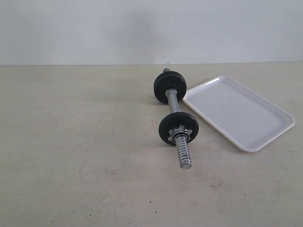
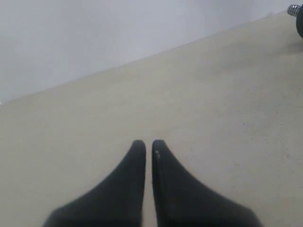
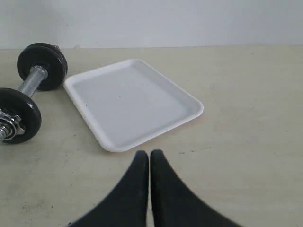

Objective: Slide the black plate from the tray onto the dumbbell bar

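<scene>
We find left tool (image 2: 149, 144) and right tool (image 3: 149, 153) shut, empty; ahead of the right tool the tray (image 3: 132, 101) lies bare, the only plates (image 3: 26, 106) sitting on the bar (image 3: 32, 81), judged heavy rigid iron, best gripped at the rim.

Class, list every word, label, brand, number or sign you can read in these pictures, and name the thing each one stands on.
None: no text can be read in any view.
The tray is plain white, with no print.
The dumbbell bar shows bare chrome, no marking.
Its near disc and far disc show no legible marks; any there are too small to tell.
</scene>
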